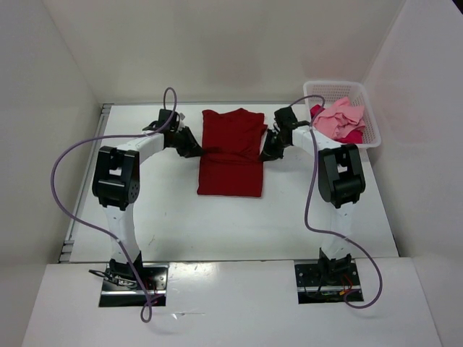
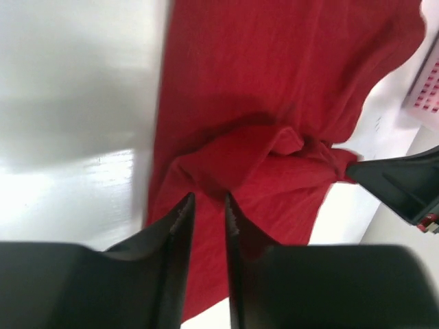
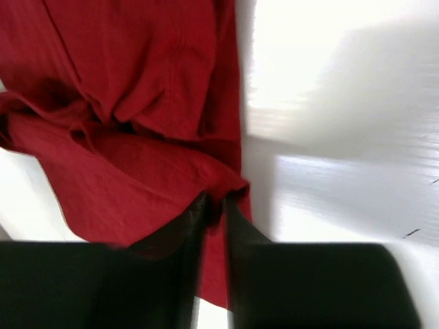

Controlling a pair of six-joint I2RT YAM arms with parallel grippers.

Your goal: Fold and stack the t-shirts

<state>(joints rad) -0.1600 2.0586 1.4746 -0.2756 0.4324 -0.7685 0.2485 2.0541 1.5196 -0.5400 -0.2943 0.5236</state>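
**Both grippers clamped on the side edges of the dark red shirt**

The white mesh basket [image 1: 372,119] stands at the far right corner of the table [image 1: 173,217]. The dark red shirt [image 1: 230,163] lies on the table well apart from the basket, to its left in the top view. It forms a long, roughly rectangular shape, and the end level with the basket is a little wider and less even than the near end.

The right gripper [image 3: 214,205] sits at the shirt edge that faces the basket, about halfway along its length. Its fingers [image 3: 236,229] are drawn together to a thin slit, and the hem of the dark red shirt is caught at their tips. The left gripper [image 2: 208,202] is at the opposite edge, the one turned away from the basket. Its fingers are likewise nearly closed, with a raised fold of the same shirt nipped between them.

In the left wrist view a bunched ridge of cloth crosses the shirt from one gripper toward the other, while the rest of the cloth lies flat.

Inside the basket lies a crumpled light pink shirt [image 1: 337,119]. A bright crimson shirt [image 1: 354,136] shows beneath it and at its edges.
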